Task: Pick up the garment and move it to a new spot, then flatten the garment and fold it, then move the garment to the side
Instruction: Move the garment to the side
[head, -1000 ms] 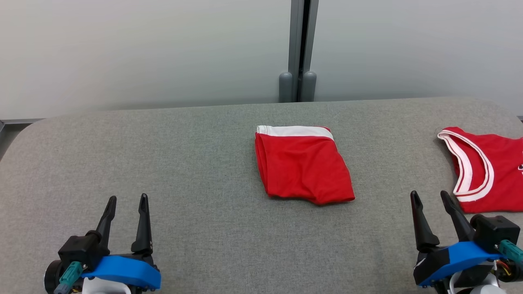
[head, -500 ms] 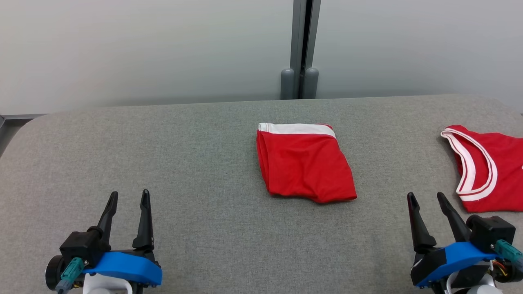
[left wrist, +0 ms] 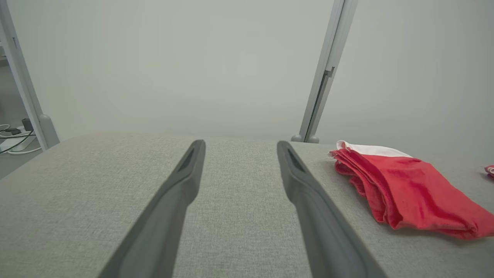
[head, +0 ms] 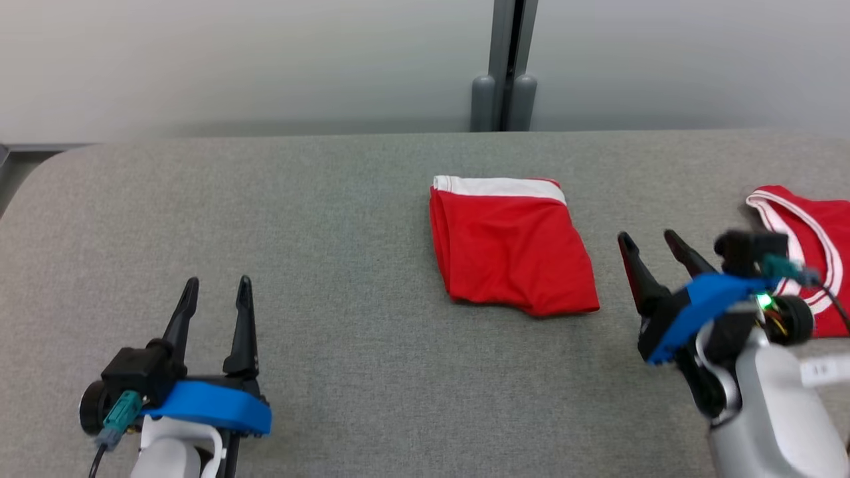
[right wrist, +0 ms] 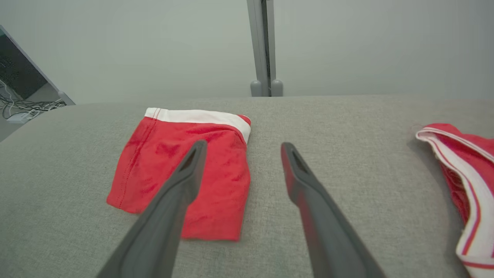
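Shorts [head: 511, 249] lie folded mid-table [head: 332, 219], with a jersey [head: 820, 232] at the right edge. Risk: if only the top layer is pinched, the fold gets dragged open. The jersey could be snagged by the right gripper [head: 646, 235], which sits between the two. Long axis judged near-far, white band farthest. Jaws of the right and left gripper [head: 219, 281] are spread, nothing held.

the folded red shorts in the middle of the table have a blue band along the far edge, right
Not quite: the band is white, not blue. The head view shows the folded red shorts in the middle of the grey table with a white band along the far edge.
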{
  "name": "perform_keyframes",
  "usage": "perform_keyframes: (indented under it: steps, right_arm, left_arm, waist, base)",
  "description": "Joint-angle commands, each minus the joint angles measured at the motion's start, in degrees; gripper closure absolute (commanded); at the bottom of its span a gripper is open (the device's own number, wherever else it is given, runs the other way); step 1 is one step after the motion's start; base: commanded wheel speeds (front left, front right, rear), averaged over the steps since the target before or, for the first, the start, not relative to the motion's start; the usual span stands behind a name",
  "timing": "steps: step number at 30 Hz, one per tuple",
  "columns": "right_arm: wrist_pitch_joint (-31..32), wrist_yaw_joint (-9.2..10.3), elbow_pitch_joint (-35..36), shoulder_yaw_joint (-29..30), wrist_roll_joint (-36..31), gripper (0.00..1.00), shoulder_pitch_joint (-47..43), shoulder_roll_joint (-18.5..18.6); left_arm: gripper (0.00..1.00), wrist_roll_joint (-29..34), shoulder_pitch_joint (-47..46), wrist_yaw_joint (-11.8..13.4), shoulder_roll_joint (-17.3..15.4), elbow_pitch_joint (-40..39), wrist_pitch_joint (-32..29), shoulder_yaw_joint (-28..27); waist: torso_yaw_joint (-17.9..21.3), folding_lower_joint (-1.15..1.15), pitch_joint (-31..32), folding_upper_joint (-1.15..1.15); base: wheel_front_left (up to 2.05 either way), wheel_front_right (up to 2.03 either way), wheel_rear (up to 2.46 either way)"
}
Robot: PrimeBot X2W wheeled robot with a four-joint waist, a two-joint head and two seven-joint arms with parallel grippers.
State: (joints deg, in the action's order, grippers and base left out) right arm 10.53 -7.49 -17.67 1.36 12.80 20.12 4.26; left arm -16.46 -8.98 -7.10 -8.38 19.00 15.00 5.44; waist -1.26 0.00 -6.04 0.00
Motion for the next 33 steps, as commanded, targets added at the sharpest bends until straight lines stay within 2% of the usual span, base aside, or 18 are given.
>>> perform_keyframes:
  steps: [1, 4, 8, 15, 21, 24, 25, 26, 27, 30, 33]
  right_arm:
    - [1.2, 0.0, -1.1, -0.1, 0.5, 0.0, 1.4, 0.3]
    - [7.2, 0.0, -7.4, -0.1, 1.4, 0.0, 7.9, 0.5]
    - [10.5, 0.0, -15.9, 1.3, 1.0, 0.0, 14.8, 1.0]
    - [11.5, 0.0, -29.0, 6.8, -2.2, 0.0, 22.3, 1.7]
    - [11.6, 0.0, -36.9, 8.0, -3.9, 0.0, 24.6, 1.4]
    - [12.5, 0.0, -40.1, 9.0, -1.7, 0.0, 25.2, 0.5]
    - [12.8, 0.0, -40.8, 8.7, -1.6, 0.56, 25.6, 0.3]
    - [12.8, -0.01, -41.1, 8.0, -1.7, 0.96, 26.0, 0.8]
    - [12.6, 0.0, -41.2, 7.2, -2.1, 1.0, 26.3, 1.5]
    - [12.6, 0.0, -40.4, 3.3, -2.3, 1.0, 28.0, 3.3]
    - [13.4, 0.0, -38.2, -3.2, -1.3, 1.0, 29.6, 5.4]
  left_arm:
    - [0.0, 0.3, -1.2, -0.3, 0.0, -0.2, 0.2, 0.3]
    - [0.0, 0.4, -2.8, -0.4, 0.0, -0.2, 0.2, 1.1]
    - [0.0, 0.3, -4.9, -0.5, 0.3, -0.6, 0.2, 2.3]
    - [0.0, 0.0, -7.2, -0.5, 0.6, -1.0, 0.2, 3.9]
    - [0.0, -0.3, -7.4, -0.4, 0.9, -0.8, 0.2, 4.7]
    - [0.0, -0.5, -7.5, -0.4, 1.1, -0.6, 0.2, 5.2]
    - [0.0, -0.6, -7.6, -0.4, 1.2, -0.6, 0.2, 5.3]
    - [0.0, -0.6, -7.7, -0.4, 1.2, -0.7, 0.2, 5.3]
    - [0.0, -0.6, -7.7, -0.4, 1.2, -0.7, 0.2, 5.3]
    - [0.0, -0.6, -7.4, -0.4, 1.0, -1.0, 0.2, 4.9]
    - [0.0, -0.5, -6.9, -0.4, 1.0, -1.6, 0.2, 4.0]
  waist:
    - [-0.9, 0.0, -1.1, 0.0]
    - [-2.2, 0.0, -2.7, 0.0]
    - [-4.4, 0.0, -4.9, 0.0]
    - [-8.0, 0.0, -7.6, 0.0]
    - [-9.7, 0.0, -8.1, 0.0]
    - [-10.0, 0.0, -8.3, 0.0]
    - [-10.1, 0.0, -8.3, 0.0]
    - [-10.1, 0.0, -8.4, 0.0]
    - [-10.0, 0.0, -8.4, 0.0]
    - [-9.2, 0.0, -8.3, 0.0]
    - [-7.8, 0.0, -8.0, 0.0]
  base:
    - [0.0, 0.0, 0.0]
    - [0.0, 0.0, 0.0]
    - [0.0, 0.0, 0.0]
    - [0.0, 0.0, 0.0]
    - [0.0, 0.0, 0.0]
    - [0.0, 0.0, 0.0]
    - [0.0, 0.0, 0.0]
    - [0.0, 0.0, 0.0]
    - [0.0, 0.0, 0.0]
    - [0.0, 0.0, 0.0]
    - [0.0, 0.0, 0.0]
